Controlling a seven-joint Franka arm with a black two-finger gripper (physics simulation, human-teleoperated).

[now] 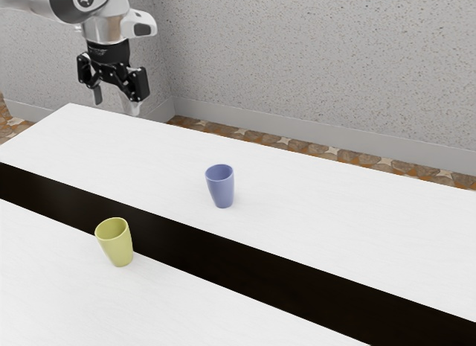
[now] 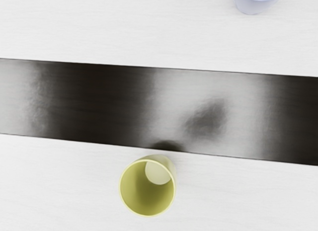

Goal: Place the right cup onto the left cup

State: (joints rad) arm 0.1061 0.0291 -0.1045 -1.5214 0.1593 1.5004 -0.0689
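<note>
My gripper (image 1: 114,100) hangs high at the exterior view's upper left, its two fingertips apart with nothing between them. Away from it, toward the middle of that view, a blue cup (image 1: 222,188) stands upright on the white surface beyond a dark band. A yellow cup (image 1: 117,244) stands on the white surface on the near side of that band, mouth up. From above, the wrist view gives the inside of the yellow cup (image 2: 147,188) and part of the blue cup (image 2: 254,2) across the band. Neither cup touches the gripper or the other cup.
A glossy dark band (image 1: 223,258) runs between two white surfaces, the farther one (image 1: 335,204) holding the blue cup and the nearer one (image 1: 44,286) the yellow. The yellow cup is close to the band's edge. Behind the table rises a speckled wall (image 1: 320,63).
</note>
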